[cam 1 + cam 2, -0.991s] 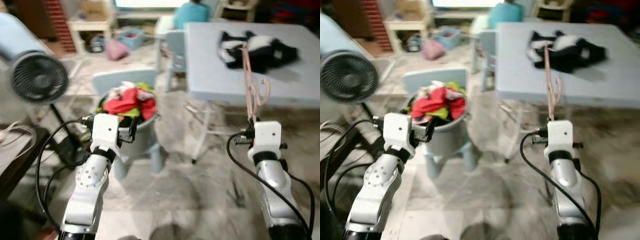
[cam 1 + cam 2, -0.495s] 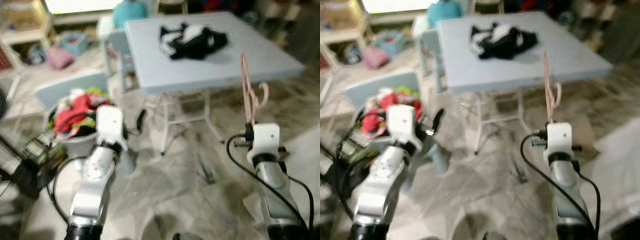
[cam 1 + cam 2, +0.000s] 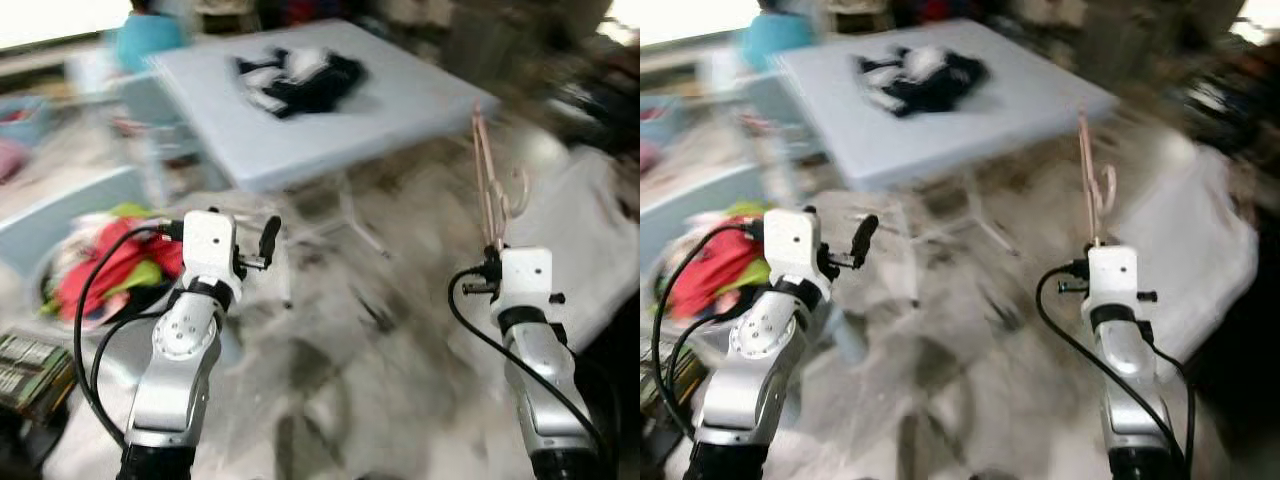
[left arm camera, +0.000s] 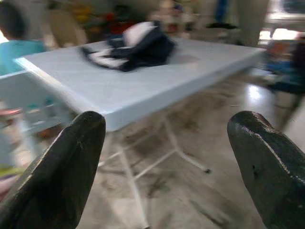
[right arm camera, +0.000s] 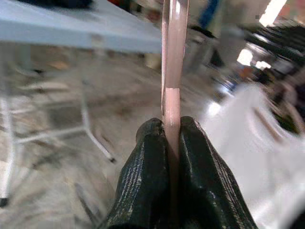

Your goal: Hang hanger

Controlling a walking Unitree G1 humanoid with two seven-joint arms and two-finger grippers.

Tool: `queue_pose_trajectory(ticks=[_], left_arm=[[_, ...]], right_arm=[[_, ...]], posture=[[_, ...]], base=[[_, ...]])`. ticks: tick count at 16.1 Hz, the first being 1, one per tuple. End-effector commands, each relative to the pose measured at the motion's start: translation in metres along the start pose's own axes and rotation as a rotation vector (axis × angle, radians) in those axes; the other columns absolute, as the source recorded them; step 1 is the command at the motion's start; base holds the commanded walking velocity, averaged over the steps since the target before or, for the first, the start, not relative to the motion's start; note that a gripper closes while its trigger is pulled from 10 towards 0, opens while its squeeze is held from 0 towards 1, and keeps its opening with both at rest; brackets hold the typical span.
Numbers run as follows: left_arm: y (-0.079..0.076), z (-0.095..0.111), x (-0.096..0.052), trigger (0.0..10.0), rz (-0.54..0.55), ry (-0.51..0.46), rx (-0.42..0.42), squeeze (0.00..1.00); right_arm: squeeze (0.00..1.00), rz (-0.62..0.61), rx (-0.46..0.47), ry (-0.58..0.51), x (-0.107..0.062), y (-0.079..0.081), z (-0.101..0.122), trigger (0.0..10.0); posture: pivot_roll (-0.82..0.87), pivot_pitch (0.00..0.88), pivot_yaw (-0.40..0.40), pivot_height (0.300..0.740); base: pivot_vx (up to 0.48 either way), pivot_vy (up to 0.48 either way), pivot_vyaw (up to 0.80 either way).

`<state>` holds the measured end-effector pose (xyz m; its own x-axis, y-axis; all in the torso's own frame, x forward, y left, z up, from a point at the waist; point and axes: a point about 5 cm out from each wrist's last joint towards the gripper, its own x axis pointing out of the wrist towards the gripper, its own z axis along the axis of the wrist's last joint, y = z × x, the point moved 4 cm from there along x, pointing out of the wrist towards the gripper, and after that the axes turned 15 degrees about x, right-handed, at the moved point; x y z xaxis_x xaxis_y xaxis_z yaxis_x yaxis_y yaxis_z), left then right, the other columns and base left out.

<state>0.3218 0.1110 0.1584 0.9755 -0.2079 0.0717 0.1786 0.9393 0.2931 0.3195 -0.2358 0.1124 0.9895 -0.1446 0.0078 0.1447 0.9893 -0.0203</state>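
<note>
A pale pink hanger [image 3: 492, 175] stands upright in front of me on the right, its hook curling to the right near the middle of its height. My right gripper [image 5: 172, 143] is shut on the hanger's lower end [image 5: 174, 76]; both black fingers [image 5: 151, 176] press against the thin pink bar. My left gripper [image 3: 262, 243] is held out on the left, open and with nothing in it. In the left wrist view its two fingertips [image 4: 76, 157] stand wide apart, with the grey table behind them.
A grey folding table [image 3: 400, 95] with a black and white garment [image 3: 300, 78] stands ahead. A bin of red and green clothes [image 3: 105, 265] is at the left. A white mass [image 3: 590, 230] lies at the right. A person in a teal top [image 3: 145, 35] is at the back. The picture is blurred.
The whole picture has swung leftward, so the camera has turned right: table and clothes bin now sit further left and a white mass has come in at the right. Both grippers hold as before.
</note>
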Motion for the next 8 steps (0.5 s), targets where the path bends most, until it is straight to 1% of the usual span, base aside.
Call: queue_pose_trajectory(ticks=[1,8], left_arm=[[-0.0038,-0.0016,-0.0003,10.0,-0.015,0.009,0.000,0.00],[-0.0038,-0.0016,-0.0003,10.0,-0.015,0.009,0.000,0.00]], right_arm=[[0.00,-0.001,0.011,-0.011,0.0010,0.0015,0.0037,10.0],[0.00,-0.001,0.011,-0.011,0.0010,0.0015,0.0037,10.0]], posture=[[-0.04,0.052,0.020,0.740],[-0.04,0.052,0.020,0.740]], base=[[0.000,0.480,-0.80],[0.000,0.480,-0.80]])
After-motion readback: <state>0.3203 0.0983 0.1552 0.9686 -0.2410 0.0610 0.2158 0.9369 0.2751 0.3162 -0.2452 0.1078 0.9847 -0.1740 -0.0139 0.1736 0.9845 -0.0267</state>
